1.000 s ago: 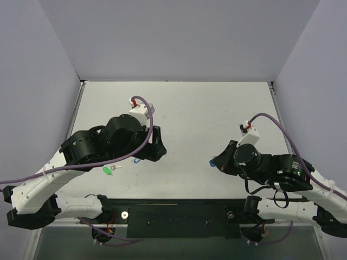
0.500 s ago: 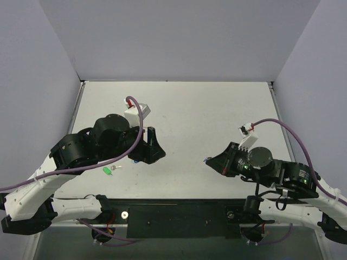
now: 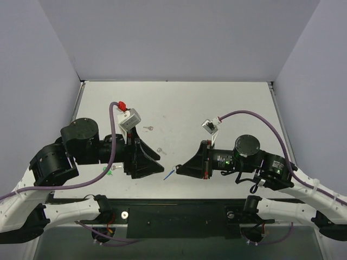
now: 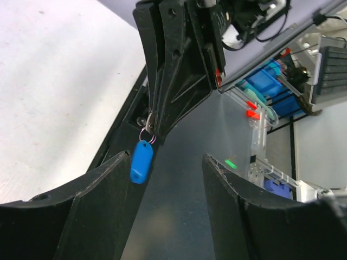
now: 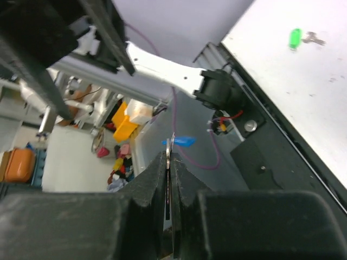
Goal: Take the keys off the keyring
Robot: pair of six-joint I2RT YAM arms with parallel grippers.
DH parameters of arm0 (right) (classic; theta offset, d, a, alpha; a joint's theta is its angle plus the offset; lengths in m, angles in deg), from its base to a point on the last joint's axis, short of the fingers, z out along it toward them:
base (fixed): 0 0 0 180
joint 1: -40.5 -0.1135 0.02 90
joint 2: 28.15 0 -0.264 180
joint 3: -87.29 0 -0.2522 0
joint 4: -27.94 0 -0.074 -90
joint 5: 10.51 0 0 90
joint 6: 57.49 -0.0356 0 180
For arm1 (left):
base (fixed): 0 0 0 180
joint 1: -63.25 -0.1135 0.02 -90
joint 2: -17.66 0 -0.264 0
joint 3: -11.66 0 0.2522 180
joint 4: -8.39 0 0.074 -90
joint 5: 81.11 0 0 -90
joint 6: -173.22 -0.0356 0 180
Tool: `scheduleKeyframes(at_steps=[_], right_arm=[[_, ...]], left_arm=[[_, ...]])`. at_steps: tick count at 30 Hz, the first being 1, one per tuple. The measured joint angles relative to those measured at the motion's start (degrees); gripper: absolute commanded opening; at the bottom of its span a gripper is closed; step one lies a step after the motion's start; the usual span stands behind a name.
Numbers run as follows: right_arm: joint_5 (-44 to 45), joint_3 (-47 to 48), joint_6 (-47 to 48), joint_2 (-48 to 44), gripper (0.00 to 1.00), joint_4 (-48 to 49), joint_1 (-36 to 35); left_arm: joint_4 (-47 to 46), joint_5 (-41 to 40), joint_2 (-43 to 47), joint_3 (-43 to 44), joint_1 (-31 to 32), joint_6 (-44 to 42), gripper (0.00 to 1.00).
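Pre-separation, lower centre of top view: right hand [image 3: 179, 169] clenched on a key on the keyring [image 3: 168, 174], its blue tag [image 4: 141, 162] dangling; left hand [image 4: 167, 162] spread open, next to pinch that tag.

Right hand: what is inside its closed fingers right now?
The right hand pinches a key at its tips; the blue tag hangs below. Anything deeper in the grip is covered.

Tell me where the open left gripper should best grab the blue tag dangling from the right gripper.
Probably the blue tag, on its flat oval body below the metal ring, closing on the broad faces. Let the left gripper come head-on: the right gripper clamps the key from the side, leaving the tag hanging free.
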Motion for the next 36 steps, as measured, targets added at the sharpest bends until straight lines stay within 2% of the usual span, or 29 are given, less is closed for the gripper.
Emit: scheduleKeyframes(at_steps=[9, 16, 28, 30, 32, 34, 35, 36], right_arm=[[-8.3, -0.2, 1.4, 0.0, 0.0, 10.5, -3.3], [-9.9, 0.3, 2.2, 1.6, 0.0, 11.1, -3.9], [-10.1, 0.9, 2.6, 2.4, 0.0, 11.1, -4.9], [-10.1, 1.1, 2.7, 2.6, 0.0, 11.1, -5.2], [-10.1, 1.2, 2.9, 2.7, 0.0, 11.1, -5.2], [-10.0, 1.2, 3.0, 2.7, 0.0, 11.0, -5.2], [-9.9, 1.2, 3.1, 2.7, 0.0, 10.9, -5.2], [-9.8, 1.2, 3.2, 2.7, 0.0, 10.8, -5.2]], left_arm=[[-7.5, 7.5, 5.6, -9.1, -0.2, 1.7, 0.57], [-12.4, 10.6, 6.9, -11.5, -0.2, 3.4, 0.46], [-17.1, 14.8, 5.0, -15.0, -0.3, 5.8, 0.38], [-17.6, 15.2, 4.9, -15.3, -0.3, 6.1, 0.34], [-18.3, 15.7, 4.9, -15.5, -0.3, 6.3, 0.25], [-19.1, 16.2, 4.9, -15.7, -0.3, 6.6, 0.12], [-19.5, 16.5, 4.9, -15.8, -0.3, 6.8, 0.01], [-19.8, 16.8, 4.9, -15.9, -0.3, 6.9, 0.0]])
